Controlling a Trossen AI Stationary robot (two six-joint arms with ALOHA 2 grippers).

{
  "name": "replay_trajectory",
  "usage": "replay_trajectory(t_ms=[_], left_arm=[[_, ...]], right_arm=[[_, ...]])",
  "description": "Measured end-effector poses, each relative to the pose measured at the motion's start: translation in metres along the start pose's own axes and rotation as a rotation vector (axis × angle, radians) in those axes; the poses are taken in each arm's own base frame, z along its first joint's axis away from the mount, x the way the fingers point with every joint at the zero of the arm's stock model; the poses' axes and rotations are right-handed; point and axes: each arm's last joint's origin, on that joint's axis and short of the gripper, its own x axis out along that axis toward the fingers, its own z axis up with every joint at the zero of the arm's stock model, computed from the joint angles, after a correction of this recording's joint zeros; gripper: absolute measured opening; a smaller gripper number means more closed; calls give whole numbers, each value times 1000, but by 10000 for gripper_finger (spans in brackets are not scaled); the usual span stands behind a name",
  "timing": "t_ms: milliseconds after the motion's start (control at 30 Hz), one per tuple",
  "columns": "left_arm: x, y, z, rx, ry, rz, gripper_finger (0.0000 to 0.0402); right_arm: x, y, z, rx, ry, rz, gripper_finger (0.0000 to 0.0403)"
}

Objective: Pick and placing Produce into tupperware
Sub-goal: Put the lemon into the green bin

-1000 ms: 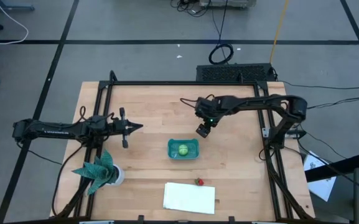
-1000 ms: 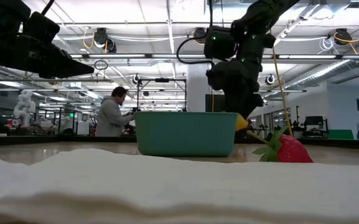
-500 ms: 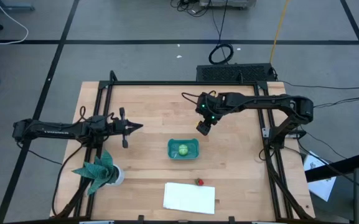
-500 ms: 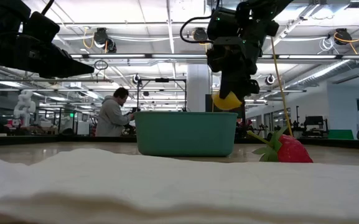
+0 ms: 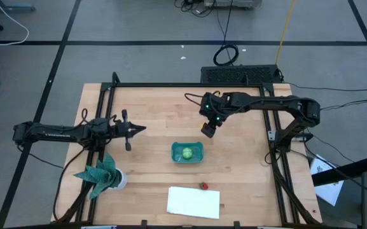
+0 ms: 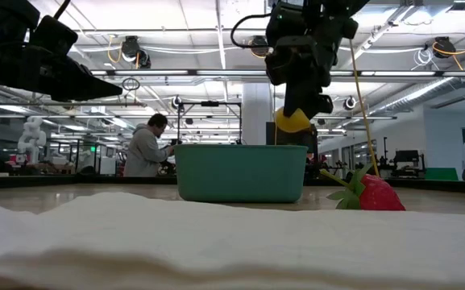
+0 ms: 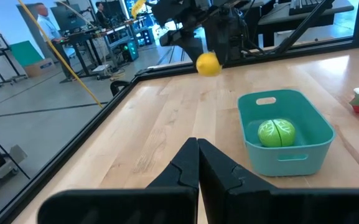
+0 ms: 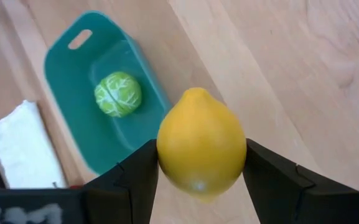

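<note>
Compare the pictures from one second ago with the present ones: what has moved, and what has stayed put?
The right gripper, holding the lemon, has lifted it from table level beside the tupperware to above its rim. Unchanged: the green piece lies inside the tupperware, the strawberry rests on the table by the white cloth, and the left gripper waits, shut, by the plant.

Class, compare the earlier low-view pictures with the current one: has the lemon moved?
Yes. The lemon, gripped by the right gripper, has risen from beside the tupperware wall to above its rim.
</note>
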Motion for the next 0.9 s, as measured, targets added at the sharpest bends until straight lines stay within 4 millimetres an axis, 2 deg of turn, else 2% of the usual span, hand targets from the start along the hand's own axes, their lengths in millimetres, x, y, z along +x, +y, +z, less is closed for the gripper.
replay_trajectory(t_ms=[333,700,900], left_arm=[[0,0,0,0,-1,1,1],[0,0,0,0,-1,0,1],[0,0,0,0,-1,0,1]], right_arm=[[-27,16,14,-66,-38,15,192],[-38,38,18,-194,-79,44,192],[-43,41,18,-217,-70,40,191]])
